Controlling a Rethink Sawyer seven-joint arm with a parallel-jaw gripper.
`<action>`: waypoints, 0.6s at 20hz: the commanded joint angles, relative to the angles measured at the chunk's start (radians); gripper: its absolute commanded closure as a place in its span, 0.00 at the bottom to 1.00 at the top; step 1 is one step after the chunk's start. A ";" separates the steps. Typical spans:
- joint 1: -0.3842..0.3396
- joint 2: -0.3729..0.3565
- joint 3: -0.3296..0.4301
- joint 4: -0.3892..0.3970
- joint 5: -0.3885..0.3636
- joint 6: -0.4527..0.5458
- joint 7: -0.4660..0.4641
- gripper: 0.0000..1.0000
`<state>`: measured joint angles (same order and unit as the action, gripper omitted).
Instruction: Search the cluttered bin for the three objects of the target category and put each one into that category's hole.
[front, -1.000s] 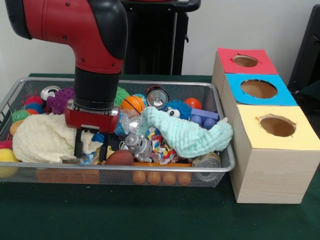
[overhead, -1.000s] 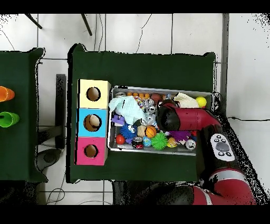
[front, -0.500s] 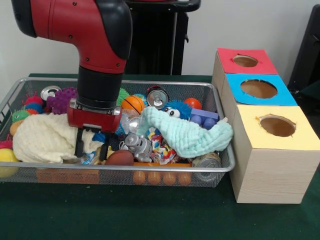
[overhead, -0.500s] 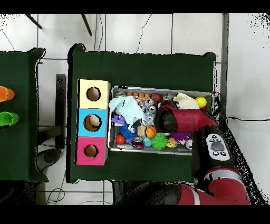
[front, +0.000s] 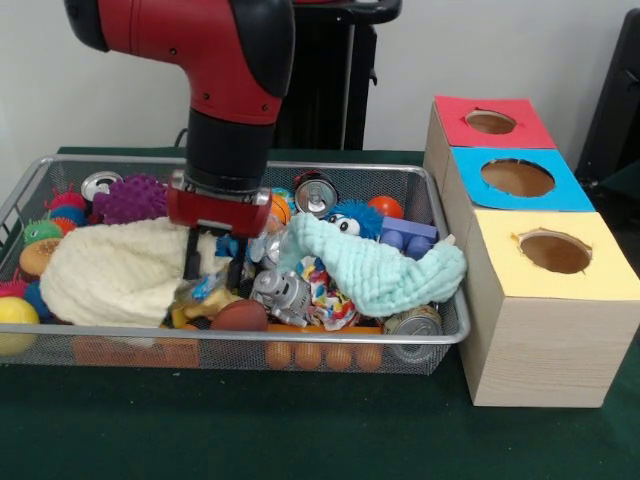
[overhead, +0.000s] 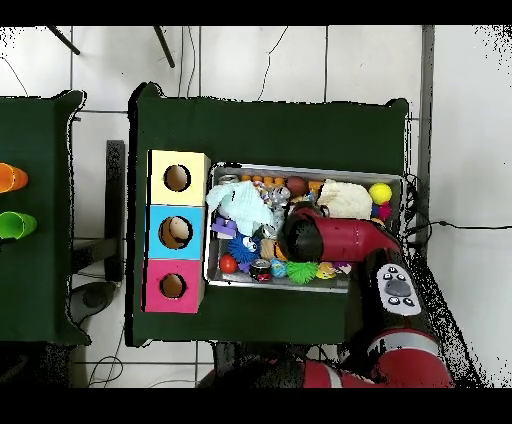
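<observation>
The silver wire-mesh bin (front: 250, 336) is full of toys, cans and cloths; it also shows in the overhead view (overhead: 300, 168). My gripper (front: 212, 266) hangs from the red arm with its dark fingers (front: 190, 258) apart, down in the clutter at the right edge of a cream cloth (front: 115, 270). It is just behind a brown football (front: 238, 316) and left of a silver robot toy (front: 280, 290). A small blue thing lies between the fingers; nothing looks gripped. In the overhead view the arm (overhead: 305, 233) hides the gripper. Three wooden boxes have holes in red (front: 490, 122), blue (front: 518, 178) and yellow (front: 555, 252) tops.
A mint cloth (front: 375, 270) drapes over the bin's right part. Cans (front: 315, 192) (front: 412, 322), an orange basketball (front: 275, 208), a blue furry toy (front: 350, 218), a purple spiky ball (front: 130, 198) and a yellow ball (front: 15, 315) lie around. The boxes stand against the bin's right end.
In the front view the arm and gripper have moved right and a little farther back. The cream cloth has shifted right with them. The fingers stay apart.
</observation>
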<state>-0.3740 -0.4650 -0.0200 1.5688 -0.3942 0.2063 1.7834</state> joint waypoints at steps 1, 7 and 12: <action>0.062 -0.036 -0.025 0.281 0.125 0.164 0.279 1.00; 0.087 -0.053 -0.035 0.368 0.230 0.136 0.293 1.00; 0.103 -0.049 -0.038 0.425 0.296 0.088 0.294 1.00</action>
<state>-0.2836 -0.5374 -0.0687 1.8034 -0.1876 0.2178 1.7978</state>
